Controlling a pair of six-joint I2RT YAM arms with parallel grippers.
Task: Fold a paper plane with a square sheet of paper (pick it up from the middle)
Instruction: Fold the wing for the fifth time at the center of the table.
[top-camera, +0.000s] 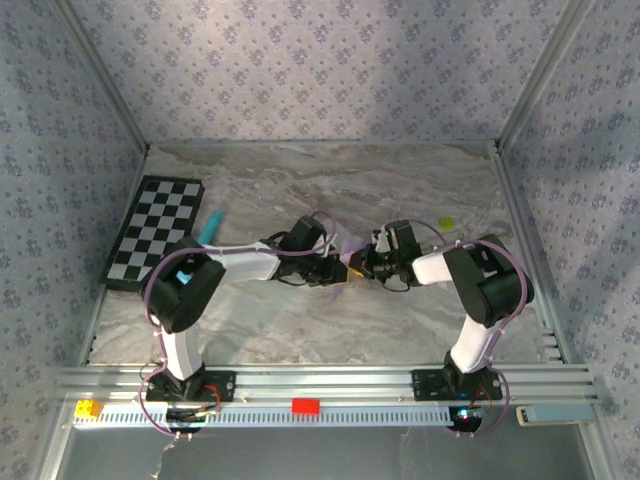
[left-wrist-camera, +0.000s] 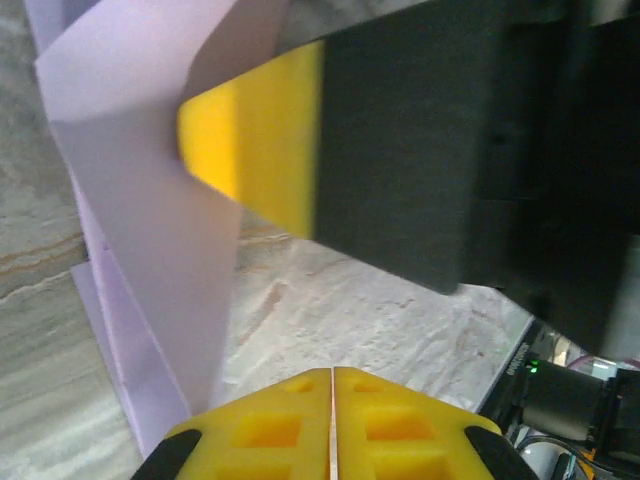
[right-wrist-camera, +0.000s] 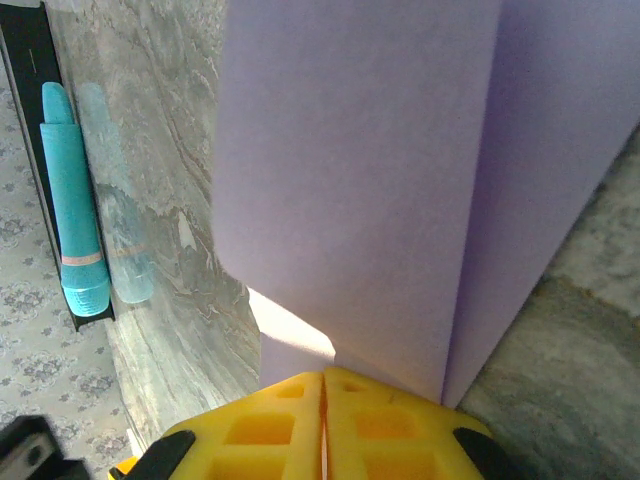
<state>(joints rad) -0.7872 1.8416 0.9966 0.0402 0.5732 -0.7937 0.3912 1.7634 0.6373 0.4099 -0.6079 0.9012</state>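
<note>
The two arms reach in from either side and meet over the middle of the marble-patterned table (top-camera: 430, 180), where the left gripper (top-camera: 336, 268) and the right gripper (top-camera: 370, 262) sit tip to tip. A small patch of the pale lilac square sheet of paper (top-camera: 350, 246) shows just on the far side of them. In the right wrist view the right gripper (right-wrist-camera: 323, 378) has its yellow fingers pressed together with no gap. The square sheet of paper (right-wrist-camera: 350, 180) rises straight out of their tips as a folded shape, one broad face lit and a second, shaded face angled away to its right, so this gripper is clamped on the sheet. In the left wrist view the left gripper (left-wrist-camera: 332, 376) also has its fingers closed against each other. The sheet (left-wrist-camera: 140, 200) stands in creased layers to their left, and its lower edge runs down behind the left finger. Whether any paper is pinched in that seam cannot be told. Above, a yellow finger of the right gripper (left-wrist-camera: 250, 150) presses into the sheet. A black-and-white checkerboard (top-camera: 155, 232) lies at the far left of the table, and a teal pen (top-camera: 210, 228) lies along its right edge.
</note>
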